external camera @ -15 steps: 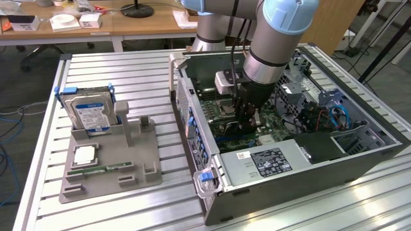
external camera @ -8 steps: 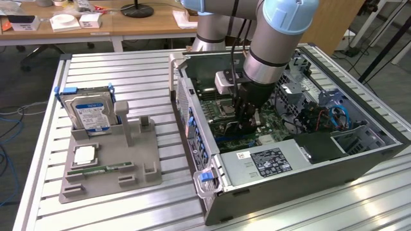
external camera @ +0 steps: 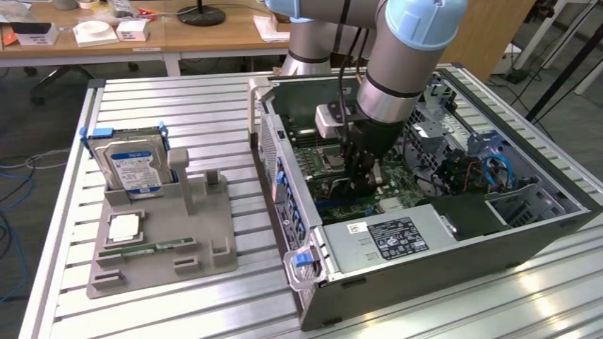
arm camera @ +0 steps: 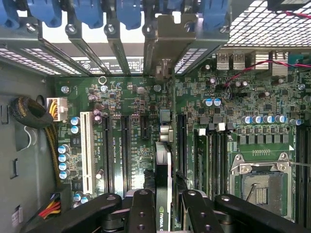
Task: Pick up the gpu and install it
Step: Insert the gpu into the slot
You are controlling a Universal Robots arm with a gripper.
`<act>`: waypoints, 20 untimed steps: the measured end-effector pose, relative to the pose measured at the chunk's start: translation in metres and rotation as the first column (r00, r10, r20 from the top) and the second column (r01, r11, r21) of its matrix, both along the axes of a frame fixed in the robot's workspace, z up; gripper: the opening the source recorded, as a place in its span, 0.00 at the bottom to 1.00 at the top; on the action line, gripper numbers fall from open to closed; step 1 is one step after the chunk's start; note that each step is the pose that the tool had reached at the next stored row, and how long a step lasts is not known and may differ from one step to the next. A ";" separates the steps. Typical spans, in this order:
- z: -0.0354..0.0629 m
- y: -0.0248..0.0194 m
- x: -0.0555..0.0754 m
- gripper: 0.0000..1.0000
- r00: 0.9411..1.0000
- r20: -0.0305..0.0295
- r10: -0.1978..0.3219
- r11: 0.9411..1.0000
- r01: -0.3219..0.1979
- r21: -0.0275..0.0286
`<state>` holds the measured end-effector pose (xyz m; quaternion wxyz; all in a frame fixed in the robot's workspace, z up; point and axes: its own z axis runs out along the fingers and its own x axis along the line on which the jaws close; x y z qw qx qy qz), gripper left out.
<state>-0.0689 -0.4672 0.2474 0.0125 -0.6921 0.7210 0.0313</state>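
My gripper [arm camera: 165,216] is down inside the open computer case [external camera: 471,244], shut on the gpu [arm camera: 164,170]. In the wrist view the card shows edge-on between the black fingers [arm camera: 141,213], with a green logo on its near edge. It stands upright over the green motherboard [arm camera: 121,107], in line with the long black expansion slots. Its silver end bracket [arm camera: 167,41] reaches the rear slot openings under the blue latches. Whether the card is seated in a slot, I cannot tell. In the exterior view the gripper [external camera: 363,173] hangs over the middle of the board.
Left of the case, a grey fixture [external camera: 212,233] holds a silver hard drive [external camera: 132,166], a processor chip [external camera: 124,227] and a memory stick [external camera: 151,247]. The empty processor socket [arm camera: 262,182] lies beside the gripper. Yellow cables [arm camera: 36,114] and the power supply [external camera: 396,236] crowd the case.
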 end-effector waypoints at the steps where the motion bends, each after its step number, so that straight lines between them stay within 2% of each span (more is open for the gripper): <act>1: 0.0000 0.0011 0.000 0.26 1.000 0.000 0.000 1.000 0.000 0.000; 6: -0.0007 0.0026 0.000 0.26 1.000 0.000 0.000 1.000 0.000 0.000; 11: -0.0017 -0.0001 -0.001 0.26 1.000 0.000 0.002 1.000 -0.002 0.001; 20: -0.0010 -0.0001 -0.001 0.26 1.000 0.000 0.002 1.000 -0.002 0.001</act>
